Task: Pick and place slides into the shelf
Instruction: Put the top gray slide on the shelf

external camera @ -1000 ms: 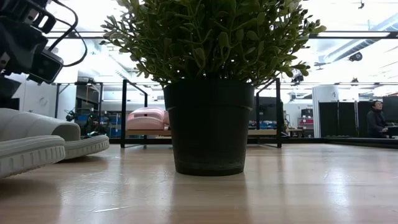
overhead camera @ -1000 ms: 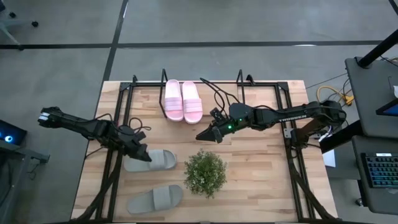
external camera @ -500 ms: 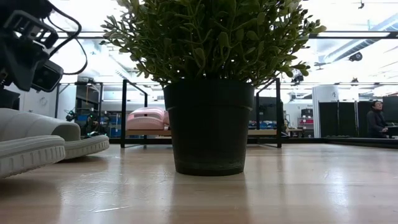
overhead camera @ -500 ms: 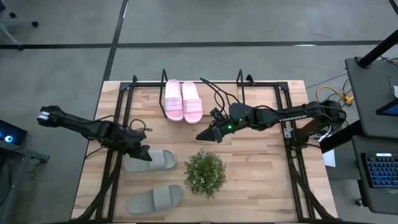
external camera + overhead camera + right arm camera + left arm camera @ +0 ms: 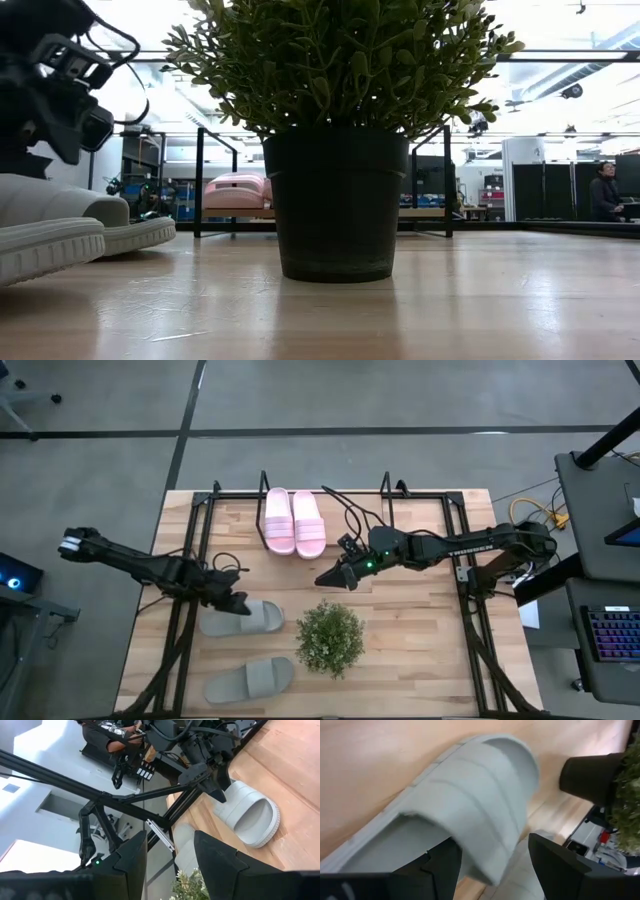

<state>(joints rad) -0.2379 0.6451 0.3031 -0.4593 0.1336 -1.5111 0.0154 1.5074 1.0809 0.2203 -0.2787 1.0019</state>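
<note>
Two grey slides lie sole-down at the table's near left, one [image 5: 245, 618] farther and one [image 5: 250, 680] nearer. Two pale pink slides [image 5: 293, 520] sit side by side on the shelf [image 5: 262, 485] at the far edge. My left gripper [image 5: 232, 603] is open and tipped down over the farther grey slide. In the left wrist view its fingers [image 5: 440, 867] stand on either side of that slide's strap [image 5: 480, 805]; whether they touch it I cannot tell. My right gripper [image 5: 325, 578] hangs open above the table's middle, holding nothing.
A bushy green plant [image 5: 330, 638] in a black pot [image 5: 335, 205] stands just right of the grey slides. Black frame rails [image 5: 190, 560] run along the table's left and right sides. Bare shelf board lies right of the pink slides [image 5: 360, 515]. A person [image 5: 604, 190] stands far behind.
My left gripper has sunk toward the farther grey slide and tipped more steeply down, edging toward the table's right; its fingers have stayed open. The slides have not moved.
</note>
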